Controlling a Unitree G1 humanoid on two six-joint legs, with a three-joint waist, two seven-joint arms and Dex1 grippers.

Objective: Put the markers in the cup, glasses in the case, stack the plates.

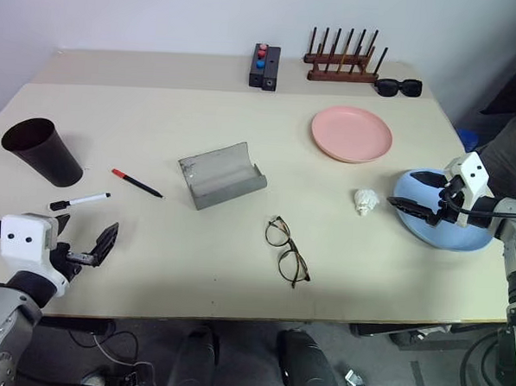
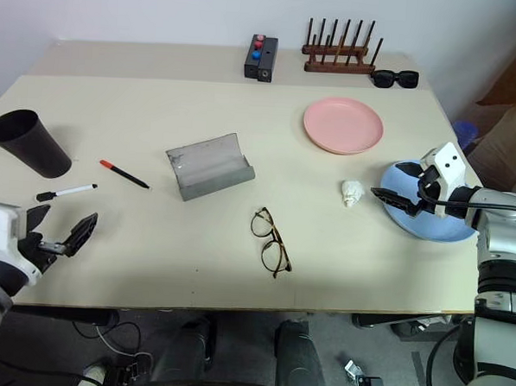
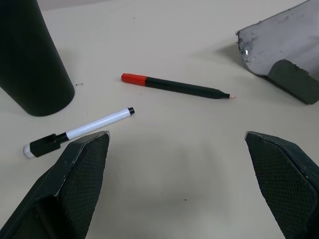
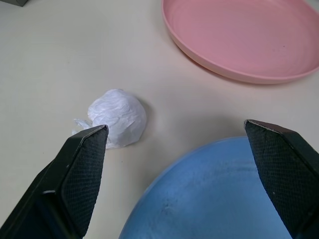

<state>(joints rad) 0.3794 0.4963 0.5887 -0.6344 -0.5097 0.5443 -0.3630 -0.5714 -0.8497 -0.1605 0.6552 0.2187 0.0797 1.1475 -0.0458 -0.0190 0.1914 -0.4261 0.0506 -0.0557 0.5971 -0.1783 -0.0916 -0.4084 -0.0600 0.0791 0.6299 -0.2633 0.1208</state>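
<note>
Pincers both gape empty, right pincer (image 1: 416,191) over the blue plate (image 1: 463,238) at the desk's (image 1: 150,265) right edge, a light, stiff, slick thing best pinched by its rim, left pincer (image 1: 89,240) near the markers (image 1: 111,190).

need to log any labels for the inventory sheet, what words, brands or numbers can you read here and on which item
No text reads on anything in these pictures.
White-bodied marker: barrel looks blank.
Red-capped marker: no print visible.
Cup, case, pink plate, blue plate: plain surfaces.
Small black box with coloured buttons: any marking is too small to read.
</note>
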